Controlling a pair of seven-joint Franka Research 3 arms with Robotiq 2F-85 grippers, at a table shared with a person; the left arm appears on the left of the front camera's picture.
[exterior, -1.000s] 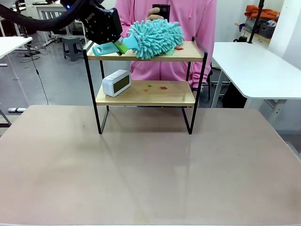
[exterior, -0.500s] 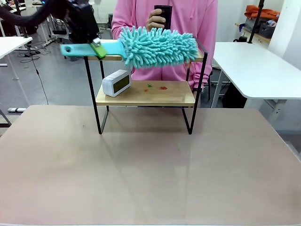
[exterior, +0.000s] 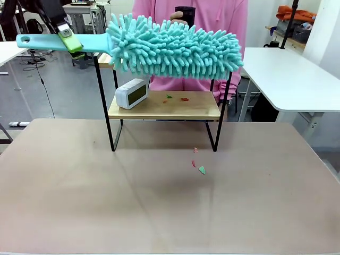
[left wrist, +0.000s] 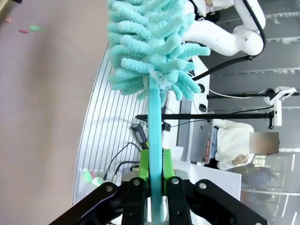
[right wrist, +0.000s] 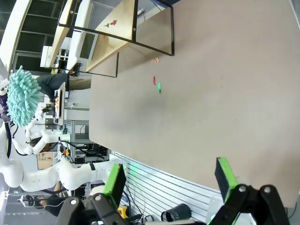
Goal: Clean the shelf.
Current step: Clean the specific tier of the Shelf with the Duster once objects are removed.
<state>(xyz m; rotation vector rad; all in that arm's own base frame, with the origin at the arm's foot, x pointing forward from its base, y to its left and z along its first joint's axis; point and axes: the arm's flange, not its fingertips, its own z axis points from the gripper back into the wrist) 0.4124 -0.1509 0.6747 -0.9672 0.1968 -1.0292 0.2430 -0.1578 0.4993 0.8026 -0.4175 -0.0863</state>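
While our left tool [exterior: 69,42] clamps duster [exterior: 175,49] handle, head hangs level at top height of shelf [exterior: 159,108] (far-centre on counter [exterior: 106,202]), axis along boards; we judge lower-board scraps [exterior: 184,99] next, below head; right tool [right wrist: 171,177] gapes empty.

No text, label, brand, number or sign can be read; the display of the clock [exterior: 132,93], seen below and to the right of the left gripper [exterior: 71,42], is too small for any digits to be made out.
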